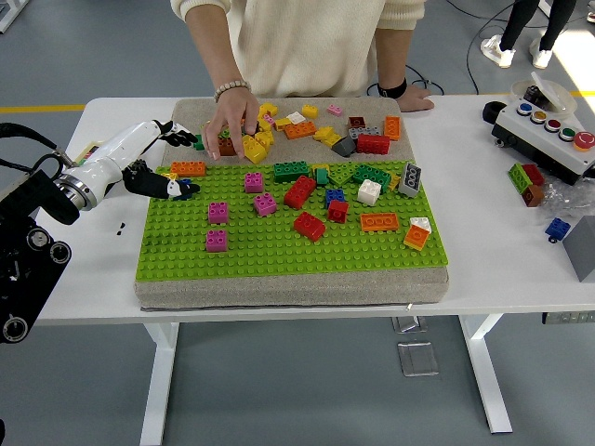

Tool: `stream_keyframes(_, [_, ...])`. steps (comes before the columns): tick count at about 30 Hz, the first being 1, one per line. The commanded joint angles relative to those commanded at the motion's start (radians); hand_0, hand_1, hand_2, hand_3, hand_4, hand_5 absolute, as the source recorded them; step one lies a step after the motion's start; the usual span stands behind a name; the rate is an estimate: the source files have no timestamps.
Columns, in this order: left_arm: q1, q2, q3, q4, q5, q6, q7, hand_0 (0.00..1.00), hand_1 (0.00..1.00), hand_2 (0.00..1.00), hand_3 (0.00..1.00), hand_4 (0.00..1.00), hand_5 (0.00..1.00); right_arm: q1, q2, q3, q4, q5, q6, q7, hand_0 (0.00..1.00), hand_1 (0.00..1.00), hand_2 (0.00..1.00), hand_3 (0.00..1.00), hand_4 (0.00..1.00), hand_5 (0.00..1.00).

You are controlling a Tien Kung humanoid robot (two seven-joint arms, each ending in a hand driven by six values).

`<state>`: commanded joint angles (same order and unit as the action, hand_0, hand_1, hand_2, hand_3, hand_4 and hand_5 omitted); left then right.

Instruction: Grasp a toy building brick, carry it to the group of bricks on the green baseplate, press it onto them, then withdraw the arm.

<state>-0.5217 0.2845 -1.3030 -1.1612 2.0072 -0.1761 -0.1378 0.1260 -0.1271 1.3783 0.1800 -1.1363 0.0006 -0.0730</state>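
The green baseplate (279, 243) lies on a grey pad and carries scattered bricks: magenta ones (218, 213) at the left, red ones (300, 191) in the middle, an orange one (378, 221) further right. My left hand (175, 186) is at the plate's left edge, its black fingers open over a small blue brick (180, 193) that is mostly hidden by them. An orange brick (188, 168) lies just behind it. A person at the far side has one hand (226, 130) down on the yellow bricks (257, 144) in the loose pile at the back.
The person's other hand (409, 98) rests on the table at the back. A button box (547, 130) stands at the right, with loose bricks (528, 180) and a blue brick (557, 228) near it. A grey box (583, 247) is at the right edge.
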Motion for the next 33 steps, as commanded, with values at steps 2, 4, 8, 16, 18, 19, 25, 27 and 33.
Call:
stream_keyframes(2, [-0.002,0.000,0.005,0.006,0.005,0.001,-0.004,0.786,0.726,0.704,0.716,0.934,0.169,0.000,0.000,-0.002,0.000,0.000,0.000,0.000,0.752,0.675,0.723,0.651,0.905,0.486])
stream_keyframes(4, [-0.012,0.004,0.024,0.020,0.011,-0.007,-0.010,0.786,0.726,0.704,0.716,0.934,0.169,0.001,-0.001,-0.006,0.000,0.000,0.001,-0.002,0.752,0.675,0.723,0.651,0.905,0.486])
stream_keyframes(8, [-0.034,0.002,0.054,0.055,0.013,-0.013,-0.021,0.757,0.707,0.636,0.691,0.876,0.042,0.002,-0.001,-0.012,0.000,0.001,0.001,-0.003,0.753,0.676,0.724,0.651,0.905,0.486])
stream_keyframes(16, [-0.097,-0.029,0.119,0.154,0.018,-0.009,-0.045,0.749,0.711,0.619,0.675,0.860,0.057,0.006,0.000,-0.015,0.000,0.006,-0.001,-0.002,0.752,0.675,0.724,0.651,0.905,0.486])
stream_keyframes(18, [-0.107,-0.035,0.128,0.174,0.022,-0.007,-0.050,0.752,0.714,0.618,0.672,0.856,0.062,0.005,0.000,-0.014,0.000,0.007,-0.001,-0.001,0.753,0.675,0.724,0.650,0.905,0.486])
stream_keyframes(19, [-0.112,-0.040,0.134,0.186,0.022,-0.006,-0.053,0.752,0.714,0.618,0.672,0.856,0.062,0.005,0.000,-0.014,0.000,0.007,-0.001,-0.001,0.753,0.675,0.724,0.650,0.905,0.486])
stream_keyframes(25, [-0.128,-0.060,0.158,0.231,0.020,-0.003,-0.059,0.751,0.713,0.615,0.658,0.853,0.085,0.002,0.000,-0.011,0.000,0.008,0.000,-0.001,0.752,0.675,0.724,0.651,0.906,0.487])
stream_keyframes(27, [-0.130,-0.064,0.161,0.238,0.020,-0.003,-0.060,0.751,0.713,0.615,0.658,0.853,0.085,0.002,0.000,-0.011,0.000,0.008,0.000,-0.001,0.752,0.675,0.724,0.651,0.906,0.487])
stream_keyframes(33, [-0.148,-0.078,0.191,0.283,0.027,0.007,-0.073,0.756,0.713,0.613,0.656,0.854,0.057,0.008,0.000,-0.012,0.000,0.010,-0.002,0.001,0.752,0.676,0.724,0.651,0.908,0.489])
